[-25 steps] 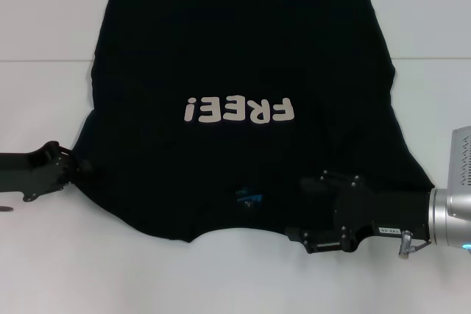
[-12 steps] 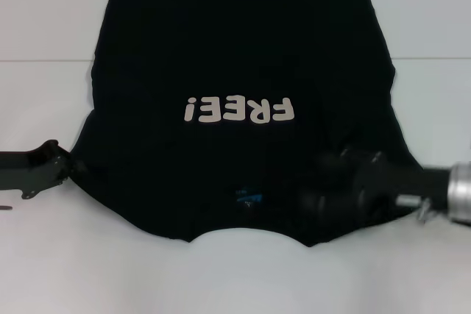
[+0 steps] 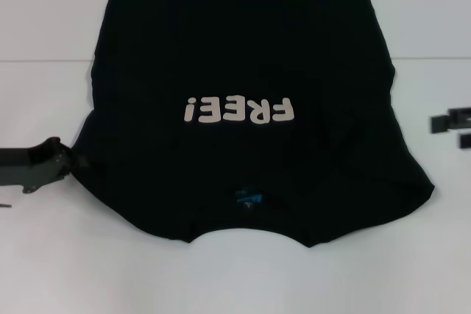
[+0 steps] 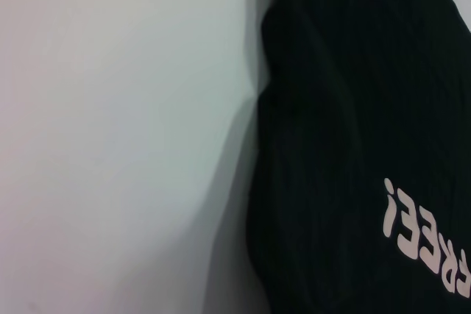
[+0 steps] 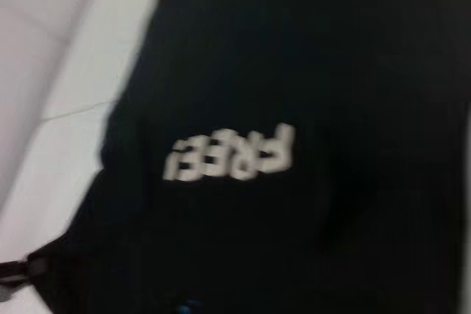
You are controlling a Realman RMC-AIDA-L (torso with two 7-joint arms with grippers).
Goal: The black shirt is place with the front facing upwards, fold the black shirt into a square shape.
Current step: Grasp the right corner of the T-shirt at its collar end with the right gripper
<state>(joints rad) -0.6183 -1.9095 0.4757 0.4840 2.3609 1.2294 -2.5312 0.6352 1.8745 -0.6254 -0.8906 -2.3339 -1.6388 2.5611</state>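
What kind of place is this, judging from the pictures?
Probably a robot test bench or lab, not a home: a plain white table, only the black shirt spread on it, the left gripper at its sleeve and the right gripper at the side.

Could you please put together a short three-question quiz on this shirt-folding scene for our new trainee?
1. True or false: the black shirt lies with its FREE! lettering facing up.
2. Which gripper is at the shirt's sleeve edge? A) left gripper B) right gripper
3. What small item shows just inside the neckline?

Key:
1. True.
2. A; the right gripper sits off the cloth at the picture's right edge.
3. The blue neck label.
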